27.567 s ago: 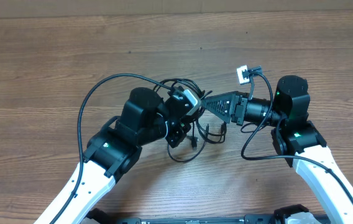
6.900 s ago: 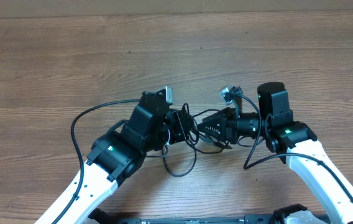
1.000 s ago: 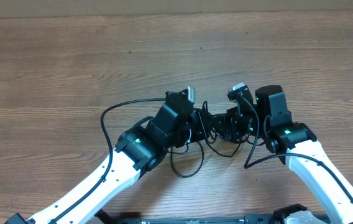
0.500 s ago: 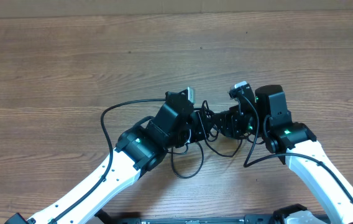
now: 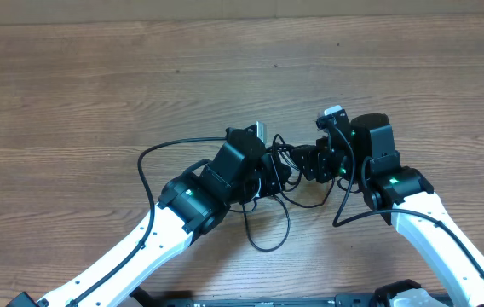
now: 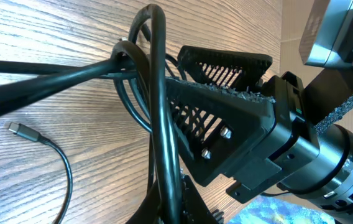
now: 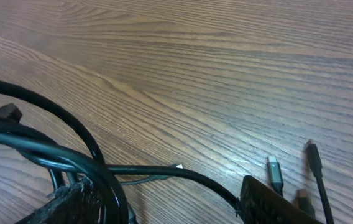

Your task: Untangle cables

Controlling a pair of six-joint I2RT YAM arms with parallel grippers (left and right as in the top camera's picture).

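Overhead: both arms meet over the wooden table [image 5: 97,85], with the left hand [image 5: 273,170] and right hand [image 5: 308,162] close together. The black cables [image 5: 269,248] are bunched between them, one loop sagging toward the near edge. Left hand is pressed together, pinching a strand of the cables. Right hand is spread, strands passing between its fingers. Left wrist: one USB-C plug [image 6: 18,129] lies on the table. Right wrist: more plugs [image 7: 275,169] near its right finger.
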